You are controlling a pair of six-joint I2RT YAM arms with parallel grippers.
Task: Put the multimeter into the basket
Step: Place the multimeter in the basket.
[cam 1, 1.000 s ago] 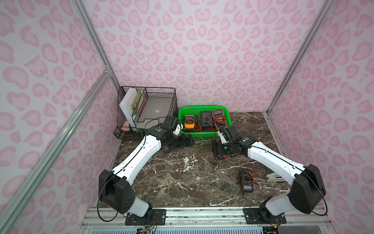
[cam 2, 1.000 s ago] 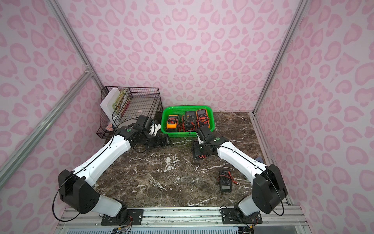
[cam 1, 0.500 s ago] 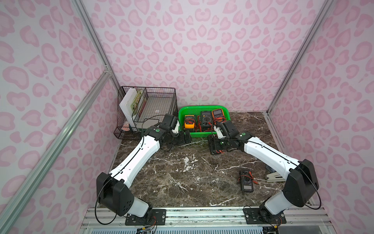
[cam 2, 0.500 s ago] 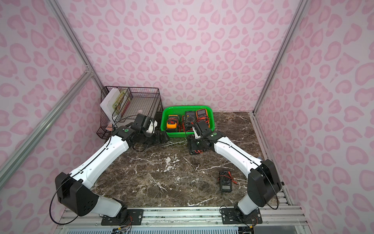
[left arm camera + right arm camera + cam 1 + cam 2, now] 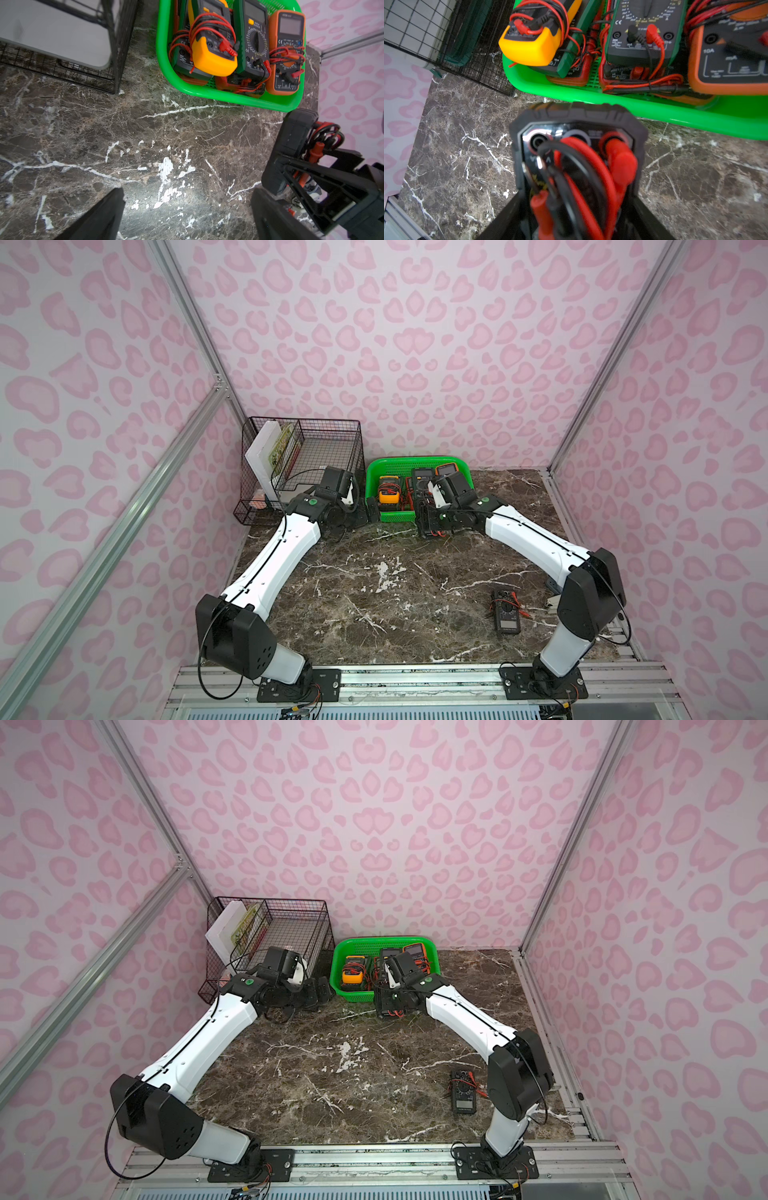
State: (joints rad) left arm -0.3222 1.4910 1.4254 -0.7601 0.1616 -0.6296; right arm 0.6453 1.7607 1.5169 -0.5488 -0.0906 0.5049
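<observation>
Right fingers (image 5: pixel 502 226) clamp a black multimeter (image 5: pixel 577 116) wound with red-black leads (image 5: pixel 593 164).

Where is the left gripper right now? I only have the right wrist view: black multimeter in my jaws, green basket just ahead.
Observer: The left gripper hangs wide open and empty over the marble table, facing the gap between the black wire rack and the green basket, apart from your black multimeter.
Operator: Which part of the basket still has room?
Observer: In both top views, bare green floor shows at the back, behind the yellow multimeter.
</observation>
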